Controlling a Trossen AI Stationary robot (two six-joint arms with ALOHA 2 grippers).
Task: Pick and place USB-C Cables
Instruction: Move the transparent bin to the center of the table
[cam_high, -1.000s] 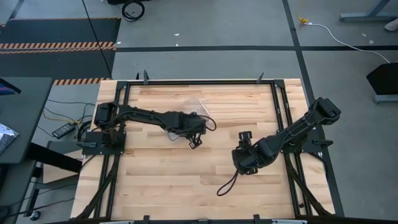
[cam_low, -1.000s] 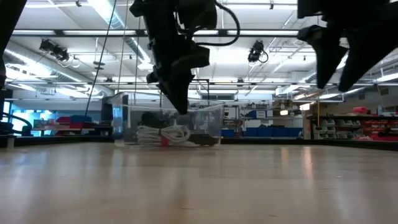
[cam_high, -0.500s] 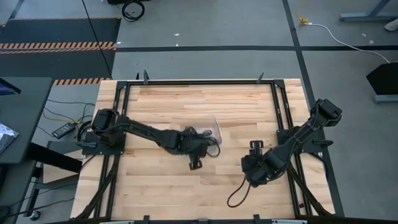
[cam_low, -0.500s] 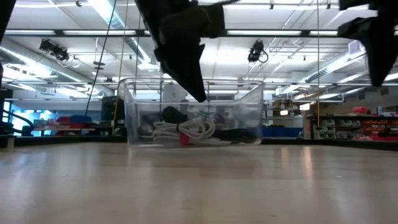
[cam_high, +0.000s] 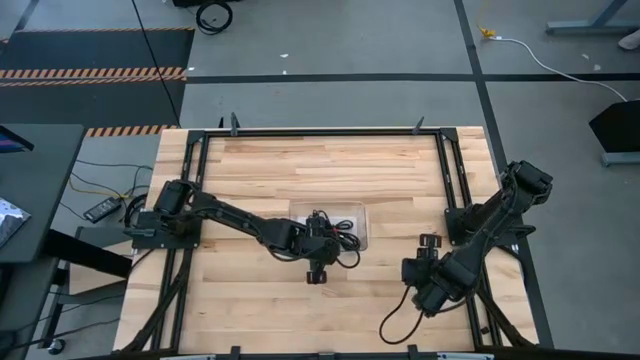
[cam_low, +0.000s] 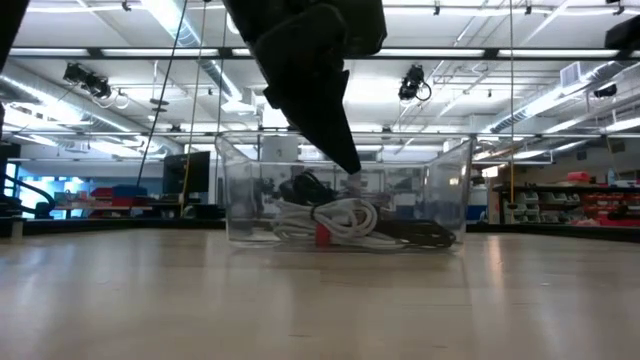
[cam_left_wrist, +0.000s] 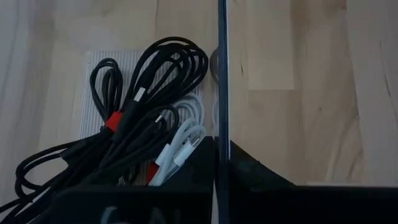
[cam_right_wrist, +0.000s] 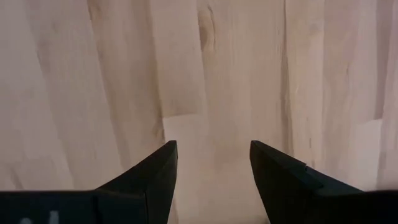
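We see a light wooden table (cam_high: 300, 300) bounded by a dark metal frame, with two dark arms reaching inward from opposite sides. Near the table's middle stands a clear plastic bin (cam_low: 440, 195), its far rim showing as a pale rectangle in the high view. The left gripper (cam_high: 318, 262) sits at the bin's near wall; in the left wrist view we see that wall edge-on as a thin dark line running down between the gripper's fingers, one finger inside the bin and one outside, pressed onto the wall. The right gripper (cam_right_wrist: 212, 163) hovers above bare wood toward the table's right front, well apart from the bin, its fingers spread with nothing between them.

Inside the bin lie the USB-C cables (cam_left_wrist: 143, 118), heaped together on the ribbed floor. We distinguish black coils (cam_left_wrist: 171, 65), one bound with a red tie (cam_left_wrist: 114, 121), and a silvery-white coil (cam_left_wrist: 186, 134) just beside the gripped wall. In the low view a white coil with a red tie (cam_low: 322, 234) rests against the bin's floor.
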